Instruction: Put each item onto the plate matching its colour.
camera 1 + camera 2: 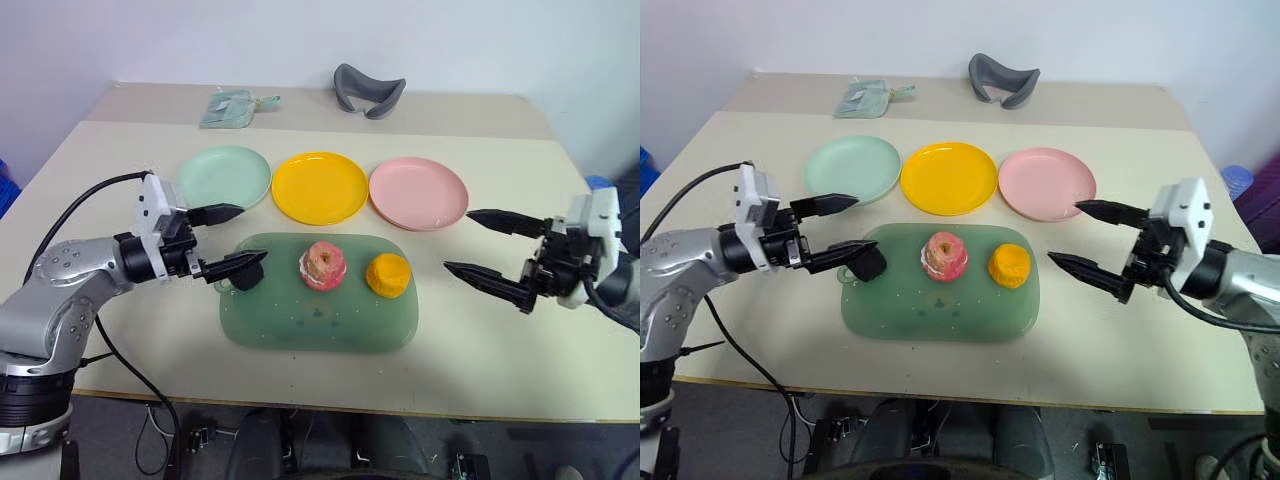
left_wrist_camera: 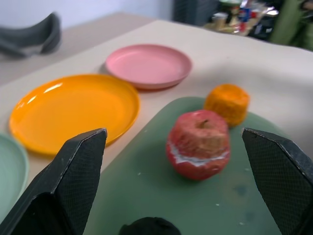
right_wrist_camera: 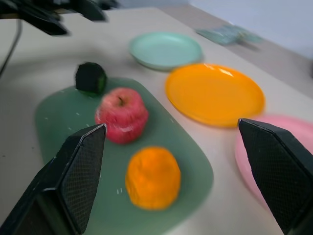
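Observation:
A translucent green tray holds three toy foods. The dark green-black piece sits at its left end, the pink-red apple in the middle and the orange fruit to the right. Behind the tray stand the mint green plate, the yellow plate and the pink plate, all bare. My left gripper hovers open at the tray's left end, its lower finger just above the dark piece. My right gripper is open, right of the tray, holding nothing.
A grey curved band and a pale green packet lie at the back of the table. A black cable loops from my left arm over the table's left side.

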Robot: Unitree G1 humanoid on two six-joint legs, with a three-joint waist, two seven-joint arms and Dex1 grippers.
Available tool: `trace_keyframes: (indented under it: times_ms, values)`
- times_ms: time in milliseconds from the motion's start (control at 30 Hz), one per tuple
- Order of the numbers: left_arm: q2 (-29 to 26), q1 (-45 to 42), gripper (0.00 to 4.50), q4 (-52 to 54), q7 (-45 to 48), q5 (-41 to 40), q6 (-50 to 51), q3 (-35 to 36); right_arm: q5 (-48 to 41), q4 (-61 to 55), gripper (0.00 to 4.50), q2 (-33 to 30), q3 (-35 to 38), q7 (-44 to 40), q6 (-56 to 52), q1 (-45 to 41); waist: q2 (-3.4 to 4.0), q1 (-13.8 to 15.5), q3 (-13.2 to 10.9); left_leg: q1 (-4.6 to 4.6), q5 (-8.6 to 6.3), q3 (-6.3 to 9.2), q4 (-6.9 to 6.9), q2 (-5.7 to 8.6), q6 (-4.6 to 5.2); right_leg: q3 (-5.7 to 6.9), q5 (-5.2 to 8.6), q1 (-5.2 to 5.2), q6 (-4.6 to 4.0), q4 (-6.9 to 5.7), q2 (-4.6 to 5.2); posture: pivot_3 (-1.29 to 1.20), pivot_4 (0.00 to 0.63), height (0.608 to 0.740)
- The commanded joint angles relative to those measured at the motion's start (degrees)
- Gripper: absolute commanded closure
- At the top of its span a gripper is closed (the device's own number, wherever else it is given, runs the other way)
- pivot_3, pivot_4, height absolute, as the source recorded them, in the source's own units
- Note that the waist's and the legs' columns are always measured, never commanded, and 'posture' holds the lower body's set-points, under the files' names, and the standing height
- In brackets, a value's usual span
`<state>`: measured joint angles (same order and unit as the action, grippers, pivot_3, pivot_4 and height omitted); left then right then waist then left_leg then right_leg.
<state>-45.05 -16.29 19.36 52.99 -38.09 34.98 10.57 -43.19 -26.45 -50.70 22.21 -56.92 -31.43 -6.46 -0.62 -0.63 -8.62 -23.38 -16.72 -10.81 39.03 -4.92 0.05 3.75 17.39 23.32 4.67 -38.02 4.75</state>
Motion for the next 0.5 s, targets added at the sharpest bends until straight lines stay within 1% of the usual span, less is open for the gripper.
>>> trace_keyframes:
  times_ms: [33, 167, 267, 367, 500]
  values:
    - [-0.49, -1.38, 0.00, 1.40, -2.18, 0.99, 1.53, -0.96, 0.06, 1.75, 0.12, 0.91, -4.93, -2.75, 2.49, -6.11, 0.00, -0.02, 0.00, 0.00, 0.00, 0.00, 0.00, 0.00, 0.00, 0.00, 0.00, 0.00, 0.00, -0.01, 0.00, 0.00, 0.150, 0.740]
    - [-0.61, -2.27, 0.00, 1.17, -4.35, 3.41, 3.05, -3.32, 1.14, 4.22, 0.12, 3.17, -11.18, -5.44, 4.18, -12.19, -0.01, 0.12, 0.00, -0.02, 0.00, 0.00, 0.00, 0.00, 0.00, 0.01, 0.00, 0.02, 0.00, 0.00, 0.00, 0.00, 0.150, 0.740]
    - [-1.58, -0.92, 0.00, 1.06, -4.35, 5.62, 3.34, -5.06, 2.46, 6.10, 0.12, 5.04, -15.27, -7.53, 5.29, -16.00, -0.01, 0.01, -0.01, -0.01, 0.00, -0.02, 0.01, 0.00, 0.00, 0.01, 0.00, 0.02, 0.00, -0.01, 0.00, 0.00, 0.150, 0.740]
    - [-2.50, 0.50, 0.00, 0.81, -4.06, 6.81, 3.91, -6.27, 4.74, 8.15, 0.12, 5.59, -17.67, -8.98, 6.96, -17.54, 0.00, 0.06, -0.01, -0.03, 0.00, -0.03, -0.01, -0.01, 0.00, 0.01, 0.00, 0.06, 0.00, -0.01, 0.00, 0.00, 0.150, 0.740]
    - [-2.38, 0.86, 0.00, -0.24, -5.13, 9.53, 4.48, -9.19, 8.45, 10.34, 0.12, 6.62, -20.71, -10.30, 10.29, -18.92, 0.00, 0.15, -0.01, -0.03, 0.00, -0.03, 0.01, 0.00, 0.00, 0.02, 0.00, 0.05, 0.00, -0.01, 0.02, 0.00, 0.150, 0.740]
